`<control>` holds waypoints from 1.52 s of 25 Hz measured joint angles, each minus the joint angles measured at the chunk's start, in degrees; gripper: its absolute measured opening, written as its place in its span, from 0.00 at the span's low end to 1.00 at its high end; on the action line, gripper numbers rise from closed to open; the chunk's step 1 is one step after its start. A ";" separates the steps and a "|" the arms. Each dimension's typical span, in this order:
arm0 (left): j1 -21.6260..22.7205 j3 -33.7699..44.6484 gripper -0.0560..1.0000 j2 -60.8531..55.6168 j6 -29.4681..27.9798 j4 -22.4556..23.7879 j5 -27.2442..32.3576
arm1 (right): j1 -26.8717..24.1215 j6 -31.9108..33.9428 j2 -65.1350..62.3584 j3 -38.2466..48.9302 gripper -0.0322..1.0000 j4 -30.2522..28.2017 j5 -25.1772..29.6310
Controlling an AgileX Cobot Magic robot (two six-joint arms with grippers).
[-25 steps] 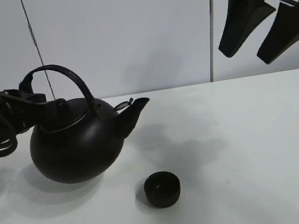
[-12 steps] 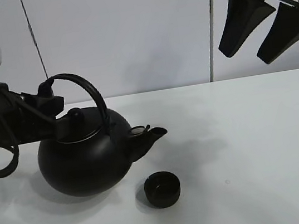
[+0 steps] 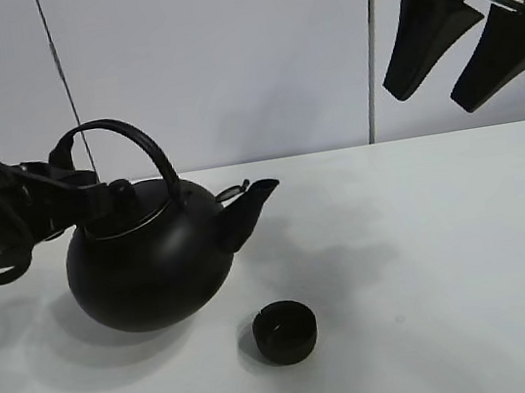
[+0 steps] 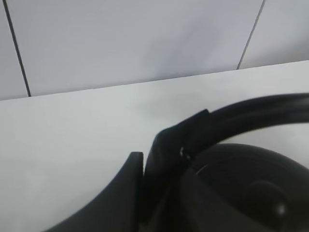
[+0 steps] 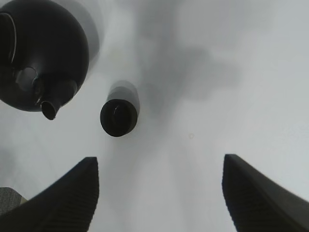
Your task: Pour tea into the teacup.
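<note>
Left fingers (image 4: pixel 118 198) pinch the handle (image 3: pixel 130 137) of one kettle (image 3: pixel 150 268); right fingers (image 3: pixel 420 29) spread, far from one teacup (image 3: pixel 285 332).

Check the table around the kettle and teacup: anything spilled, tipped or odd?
Nothing stands out. The teacup sits upright on the table, apart from the kettle, which the left end effector holds by its handle. No liquid shows on the table; the dark patches are only shadows.

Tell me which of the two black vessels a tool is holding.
The big kettle: the left tool grips its arched handle. The small teacup stands free, untouched.
</note>
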 joint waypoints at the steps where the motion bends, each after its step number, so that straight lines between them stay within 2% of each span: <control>1: 0.00 0.00 0.16 0.00 -1.05 -0.01 0.00 | 0.00 0.00 0.00 0.00 0.51 0.05 0.00; 4: 0.00 -0.46 0.16 0.00 -2.44 0.43 0.05 | 0.00 0.00 0.00 0.00 0.51 0.06 0.00; 8: 0.00 -1.51 0.16 0.00 -1.47 1.30 -0.01 | 0.00 0.00 0.00 0.00 0.51 0.11 0.00; 17: 0.00 -2.14 0.16 1.07 6.03 5.05 0.50 | 0.00 0.00 0.00 0.00 0.51 0.11 -0.11; 24: 0.00 -2.83 0.16 1.20 11.30 4.91 1.85 | 0.00 0.00 0.00 0.00 0.51 0.11 -0.13; 38: 0.00 -2.83 0.16 1.25 17.83 4.68 3.38 | 0.00 0.00 0.00 0.00 0.51 0.11 -0.24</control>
